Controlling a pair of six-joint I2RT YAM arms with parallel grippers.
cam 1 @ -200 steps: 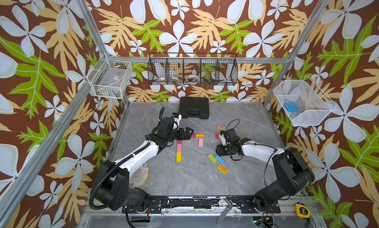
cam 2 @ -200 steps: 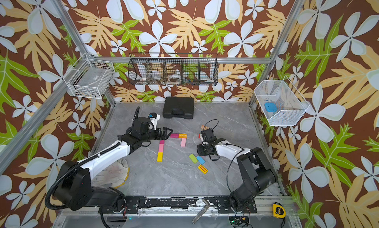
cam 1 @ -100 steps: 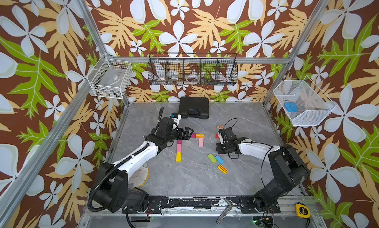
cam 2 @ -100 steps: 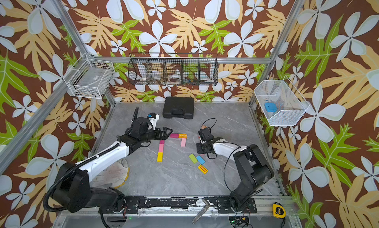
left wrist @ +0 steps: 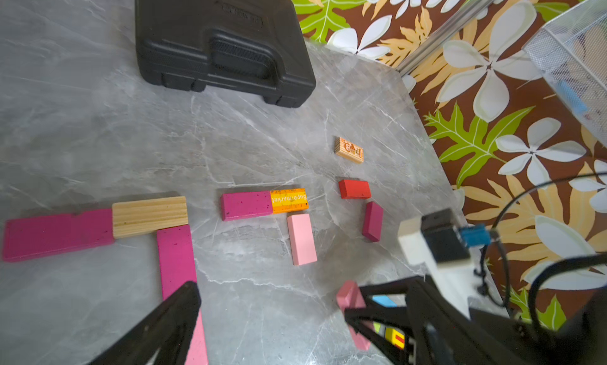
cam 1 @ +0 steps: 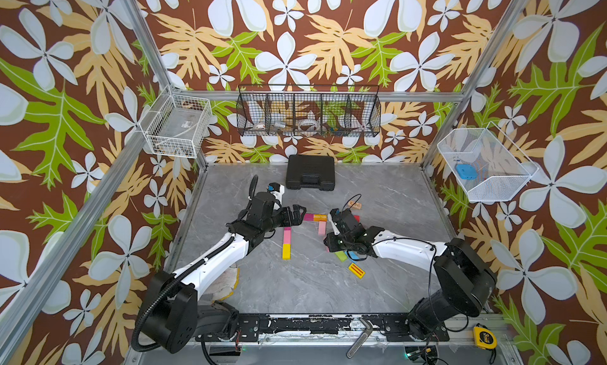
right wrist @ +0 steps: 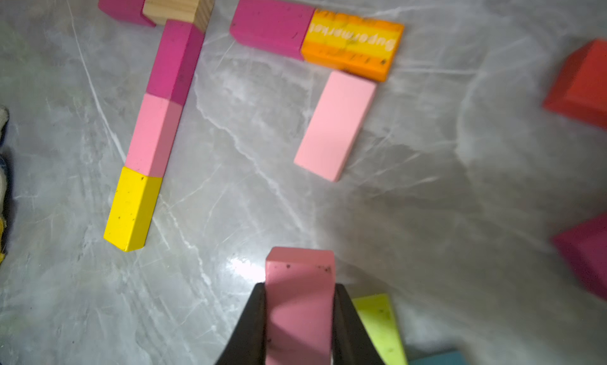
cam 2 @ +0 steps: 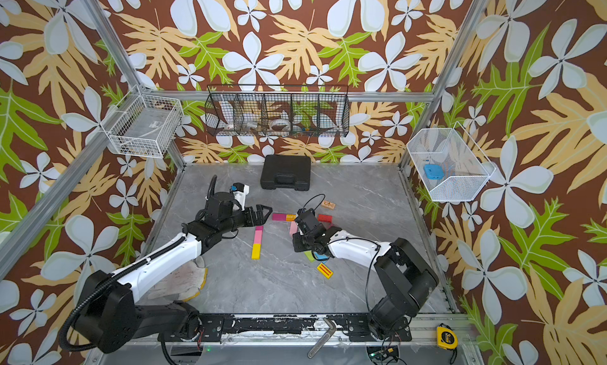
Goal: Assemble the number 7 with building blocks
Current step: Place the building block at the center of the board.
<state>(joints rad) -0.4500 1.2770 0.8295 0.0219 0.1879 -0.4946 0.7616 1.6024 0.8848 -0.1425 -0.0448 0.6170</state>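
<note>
My right gripper [right wrist: 299, 289] is shut on a pink block [right wrist: 299, 269], held just above the table next to a green block [right wrist: 381, 327]. One figure stands finished: magenta and wood [right wrist: 177, 3] across, then magenta [right wrist: 175, 59], pink [right wrist: 154, 135] and yellow [right wrist: 133, 209] down. Beside it lie a magenta block [right wrist: 272, 26] and an orange block [right wrist: 353, 43] end to end, with a pale pink block [right wrist: 335, 125] under the orange one. My left gripper [cam 1: 297, 214] hangs open and holds nothing, left of the magenta block [cam 1: 308, 217].
A black case [cam 1: 310, 177] sits at the back. Loose blocks lie to the right: red [cam 1: 356, 218], printed wood [cam 1: 354, 205], blue [cam 1: 353, 255] and yellow with red stripes [cam 1: 356, 270]. A work glove [cam 2: 177, 281] lies at the front left.
My right gripper's jaws have closed on the pink block. The left arm has stayed where it was, still open.
</note>
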